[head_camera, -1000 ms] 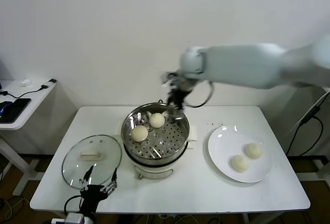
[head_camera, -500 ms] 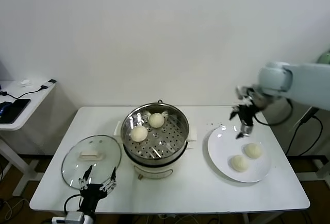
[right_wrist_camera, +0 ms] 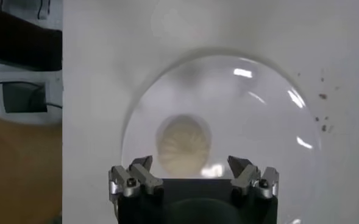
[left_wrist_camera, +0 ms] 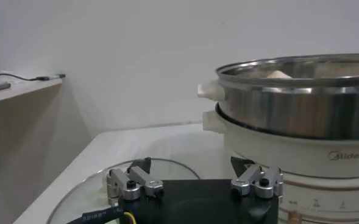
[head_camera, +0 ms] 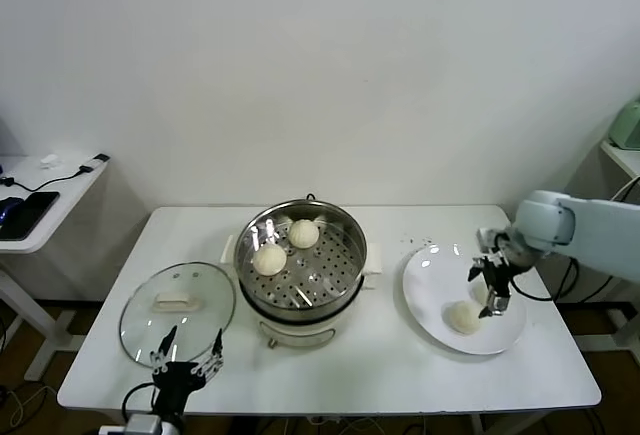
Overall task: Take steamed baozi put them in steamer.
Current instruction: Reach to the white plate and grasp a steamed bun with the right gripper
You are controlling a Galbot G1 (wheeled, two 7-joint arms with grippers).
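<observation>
White wall is seen behind a white rectangular worktop (head_camera: pixel 380 355). A round shiny stainless-steel steamer (head_camera: pixel 301 260) with a perforated tray and white base is placed near the middle of the worktop. Two pale cream domed steamed baozi (head_camera: pixel 269 259) are seen inside it on the tray, toward the far-left part, close to each other. A flat white round plate (head_camera: pixel 430 290) is placed to the robot's right of the steamer, apart from it. One baozi on the plate (head_camera: pixel 462 316) is visible in the head view; a second bun on the plate is largely hidden under the right gripper (head_camera: pixel 490 290). In the right wrist view a ribbed pale bun (right_wrist_camera: pixel 183 140) is seen directly beyond the right gripper (right_wrist_camera: pixel 193 175), on the plate (right_wrist_camera: pixel 270 152), with the jaws spread wide and nothing held between them. Whether the bun is touched cannot be told.

A round glass lid with a white handle (head_camera: pixel 178 312) is laid flat on the worktop to the left of the steamer. The left gripper (head_camera: pixel 187 365) is parked at the near edge by the lid, jaws wide, nothing held. In the left wrist view the left gripper (left_wrist_camera: pixel 193 182) is seen over the lid (left_wrist_camera: pixel 81 195), with the steamer wall (left_wrist_camera: pixel 301 106) beyond.

A small white side table (head_camera: pixel 40 205) with dark items is seen at far left.
</observation>
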